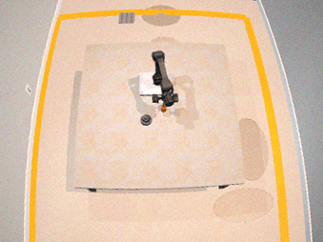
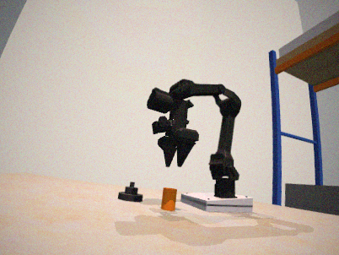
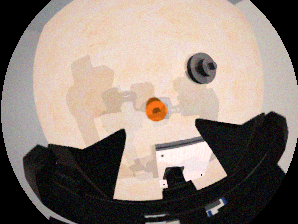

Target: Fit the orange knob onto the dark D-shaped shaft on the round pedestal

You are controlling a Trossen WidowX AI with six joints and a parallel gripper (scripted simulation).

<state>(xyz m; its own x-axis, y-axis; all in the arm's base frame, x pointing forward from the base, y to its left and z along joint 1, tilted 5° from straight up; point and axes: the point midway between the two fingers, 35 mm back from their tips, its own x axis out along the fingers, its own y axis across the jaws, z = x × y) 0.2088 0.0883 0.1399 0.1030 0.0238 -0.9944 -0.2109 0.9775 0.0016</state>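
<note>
The orange knob (image 1: 163,108) (image 2: 169,199) (image 3: 156,110) stands upright on the table, a plain cylinder with its dark hole facing up in the wrist view. The round dark pedestal (image 1: 145,120) (image 2: 130,197) (image 3: 199,70) stands a short way from it, its shaft (image 2: 132,185) (image 3: 211,66) bare and pointing up. My gripper (image 2: 174,165) (image 3: 160,126) is open and empty, pointing down. It hangs well above the knob, with a clear gap between the fingertips and the knob's top in the exterior view. The shaft's flat side cannot be made out.
The arm's white base plate (image 1: 147,84) (image 2: 194,201) (image 3: 197,157) lies close to the knob, on the side away from the pedestal. The table (image 1: 121,162) (image 2: 63,219) carries the arm's shadow. A blue-posted shelf (image 2: 275,127) stands beyond the table.
</note>
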